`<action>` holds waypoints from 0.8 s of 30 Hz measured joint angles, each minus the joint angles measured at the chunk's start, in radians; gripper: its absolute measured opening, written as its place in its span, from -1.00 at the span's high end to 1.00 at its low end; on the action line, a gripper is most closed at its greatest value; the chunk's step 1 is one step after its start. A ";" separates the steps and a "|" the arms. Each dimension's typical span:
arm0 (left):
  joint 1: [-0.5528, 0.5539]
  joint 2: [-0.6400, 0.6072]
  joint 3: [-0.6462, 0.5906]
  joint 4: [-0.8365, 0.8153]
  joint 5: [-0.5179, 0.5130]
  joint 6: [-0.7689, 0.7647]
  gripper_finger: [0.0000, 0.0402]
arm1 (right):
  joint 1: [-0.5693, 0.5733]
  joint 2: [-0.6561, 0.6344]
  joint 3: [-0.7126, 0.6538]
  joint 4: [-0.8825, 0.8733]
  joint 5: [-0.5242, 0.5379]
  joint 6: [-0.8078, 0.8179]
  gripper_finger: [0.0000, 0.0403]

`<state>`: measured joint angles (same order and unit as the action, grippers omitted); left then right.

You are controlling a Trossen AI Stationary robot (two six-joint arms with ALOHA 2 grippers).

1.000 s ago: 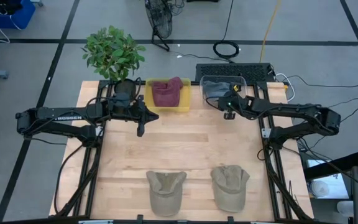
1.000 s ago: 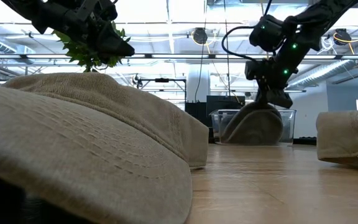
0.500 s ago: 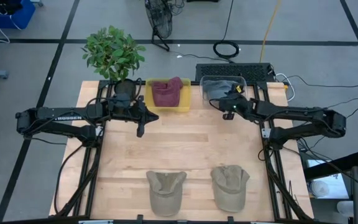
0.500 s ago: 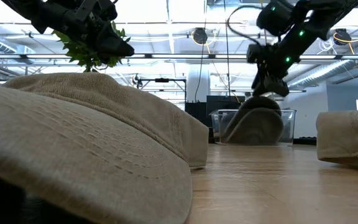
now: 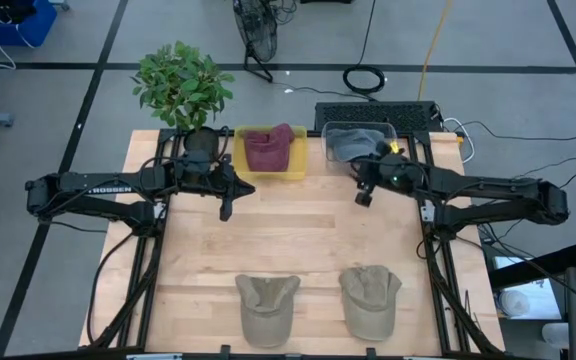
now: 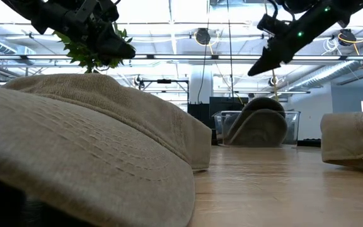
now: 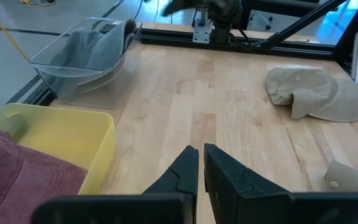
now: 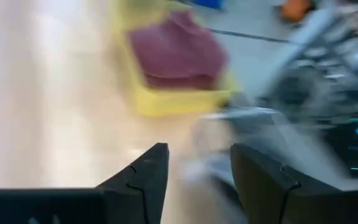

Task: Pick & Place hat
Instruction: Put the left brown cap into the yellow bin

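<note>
Right end effector [image 5: 364, 197], fingers spread and empty, hangs just beside the clear bin [image 5: 360, 138]; nearest tan hat [image 5: 369, 300] lies well apart toward the table's near edge, brim pointing there.

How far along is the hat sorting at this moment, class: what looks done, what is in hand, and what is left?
Done: a grey hat lies in the clear bin, and a red hat in the yellow bin. In hand: nothing; the right gripper is open and empty beside the clear bin, and the left gripper waits shut near the yellow bin. Left: two tan hats on the table's near edge.
</note>
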<state>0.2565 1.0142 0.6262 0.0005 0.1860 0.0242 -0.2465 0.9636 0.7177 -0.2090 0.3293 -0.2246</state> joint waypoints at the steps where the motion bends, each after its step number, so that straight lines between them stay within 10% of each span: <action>1: 0.000 0.000 0.000 0.001 0.000 0.000 0.85 | 0.006 0.000 -0.001 0.004 -0.051 0.043 0.23; 8: 0.000 0.000 0.000 0.002 0.000 0.021 0.85 | 0.107 0.006 -0.148 0.307 -0.283 0.191 0.30; 24: -0.004 0.000 0.000 0.025 0.114 0.045 0.85 | 0.263 0.087 -0.433 0.885 -0.168 0.235 0.31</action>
<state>0.2526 1.0142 0.6262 0.0251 0.2999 0.0689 0.0162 1.0505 0.2849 0.6765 0.1612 0.0101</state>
